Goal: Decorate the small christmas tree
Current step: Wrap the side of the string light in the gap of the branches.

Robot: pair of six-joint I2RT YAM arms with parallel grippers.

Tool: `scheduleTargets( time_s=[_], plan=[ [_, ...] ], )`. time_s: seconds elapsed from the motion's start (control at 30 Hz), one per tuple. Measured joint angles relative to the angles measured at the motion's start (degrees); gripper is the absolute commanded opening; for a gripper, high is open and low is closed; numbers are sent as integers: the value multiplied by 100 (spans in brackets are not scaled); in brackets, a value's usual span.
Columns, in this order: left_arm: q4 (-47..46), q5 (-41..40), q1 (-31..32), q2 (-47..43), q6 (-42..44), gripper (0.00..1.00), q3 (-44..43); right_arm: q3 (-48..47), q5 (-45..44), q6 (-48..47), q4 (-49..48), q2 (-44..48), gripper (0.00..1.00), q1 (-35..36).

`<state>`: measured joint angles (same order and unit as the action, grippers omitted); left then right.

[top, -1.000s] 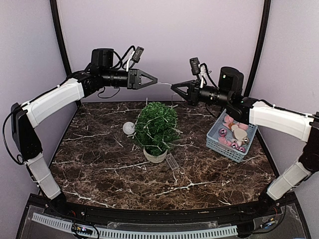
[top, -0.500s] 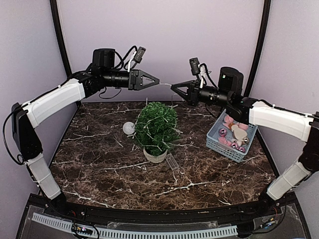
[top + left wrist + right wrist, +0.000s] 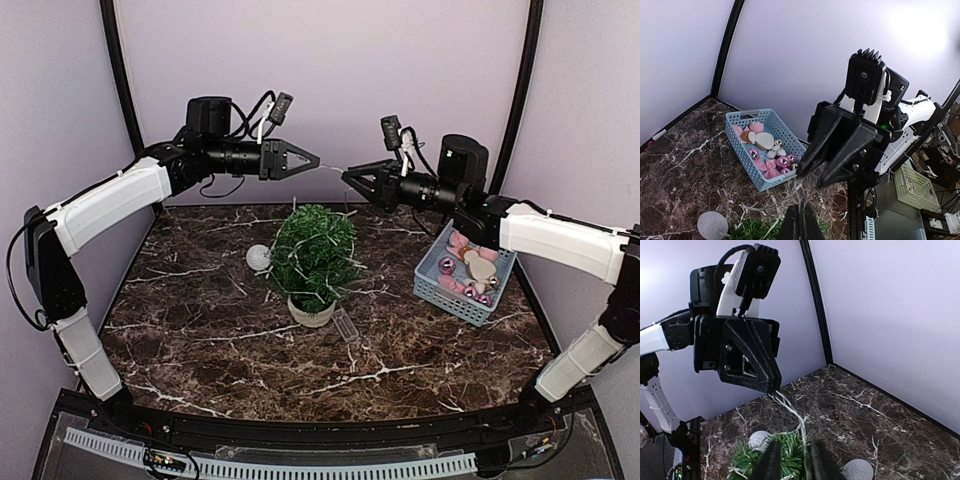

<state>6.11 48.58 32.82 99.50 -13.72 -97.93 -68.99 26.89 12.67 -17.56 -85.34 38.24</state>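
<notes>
The small christmas tree (image 3: pixel 314 255) stands upright in its pale round pot (image 3: pixel 311 312) near the middle of the dark marble table (image 3: pixel 190 330). We note thin white strands lying across its dark-green branches. A white ball (image 3: pixel 258 257) rests on the table just beside the tree, on the left-arm side. A blue basket (image 3: pixel 452 298) sits well apart from the tree on the right-arm side and holds pink and pale ornaments (image 3: pixel 462 242).

Both arms reach inward above the tree, and their tips face each other near the back wall. The left gripper (image 3: pixel 313 160) hangs above and slightly to the left of the treetop. In the left wrist view we see its fingers (image 3: pixel 799 224) pressed together. In the right wrist view we see a thin white wire (image 3: pixel 790 405) leaving the tip of that gripper, so we record the left gripper as pinching the wire. From there the wire runs down toward the tree.

The right gripper (image 3: pixel 348 176) hangs close to the left gripper, tip to tip, above the right side of the treetop. Its fingers (image 3: pixel 771 462) stand slightly apart, and the wire passes through the gap between them. We cannot tell whether either finger touches the wire. In the top view the wire shows as a short pale line bridging the two grippers.
</notes>
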Motion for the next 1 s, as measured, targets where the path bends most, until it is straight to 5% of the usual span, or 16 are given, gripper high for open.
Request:
scheduleTargets(
  time_s=[0.1, 0.3, 1.0],
  plan=[
    [-4, -127, 0, 111, 70, 0, -155, 13, -118, 31, -24, -2, 62, -7],
    [90, -225, 17, 726, 219, 0, -752, 295, -496, 120, -85, 26, 78, -61],
    [695, -800, -389, 1596, 455, 0, -1305, 1001, -1399, 291, -240, 933, 82, -122]
  ],
)
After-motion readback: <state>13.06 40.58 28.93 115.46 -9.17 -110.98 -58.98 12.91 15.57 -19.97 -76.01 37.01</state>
